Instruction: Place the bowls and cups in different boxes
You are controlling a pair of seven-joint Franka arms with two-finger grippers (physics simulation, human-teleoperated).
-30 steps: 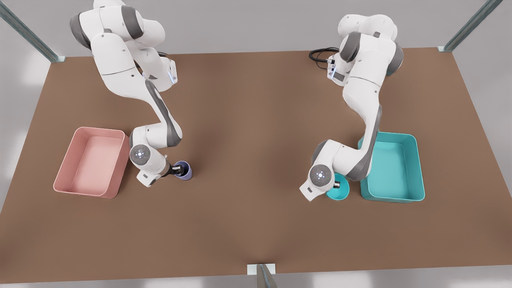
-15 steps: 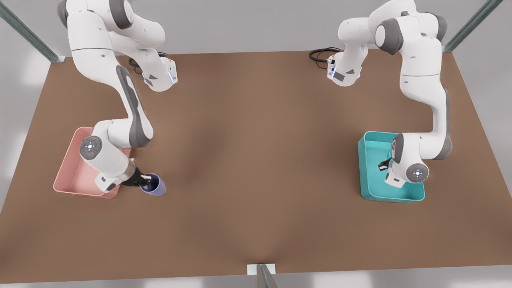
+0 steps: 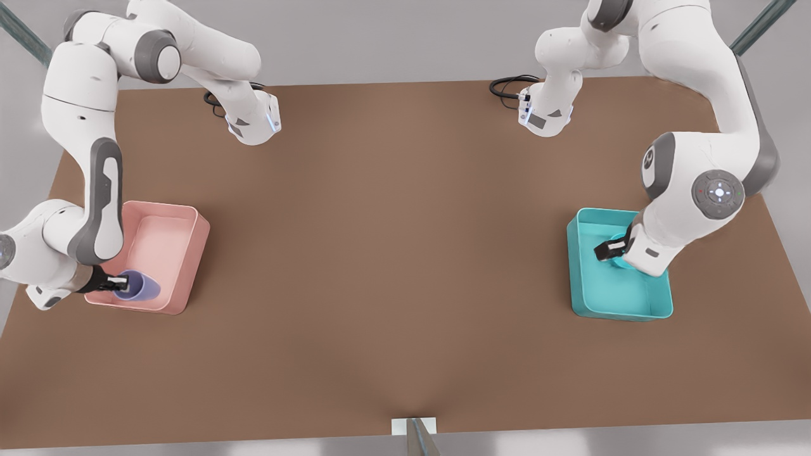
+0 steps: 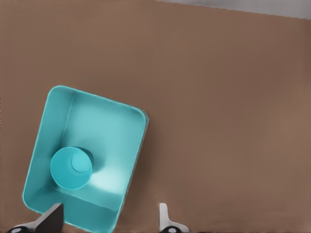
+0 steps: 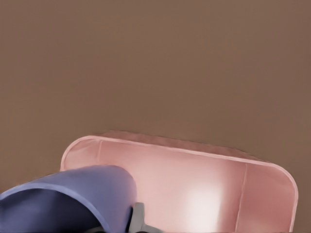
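Brown and bare-topped, the table [image 3: 405, 253] stretches wide under two white arms, each reaching down from the far edge toward a tub.

On the front view's left sits the pink box [image 3: 180, 253], and on the front view's right, well apart from it, the teal box [image 3: 586, 297]; the wrist views show the pink box [image 5: 194, 184] and the teal box [image 4: 112, 126] from above.

The right gripper [image 3: 117, 282] hangs over the near corner of the pink box, its fingers pinched on the rim of the purple cup [image 3: 140, 286]. The cup is tipped onto its side in the air above the box, its mouth toward the gripper. In the right wrist view the cup [image 5: 73, 201] sits close under the camera, with the box floor beyond it.

The left gripper [image 3: 611, 248] is above the teal box with its fingers spread and nothing between them; both fingertips [image 4: 51, 216] stand wide apart in its wrist view. The teal bowl [image 4: 71, 168] rests upright on the floor of the teal box, close to one long wall and clear of the gripper. In the front view the bowl [image 3: 618, 244] peeks out beside the wrist.

A black cable [image 3: 507, 85] loops by the far arm base.
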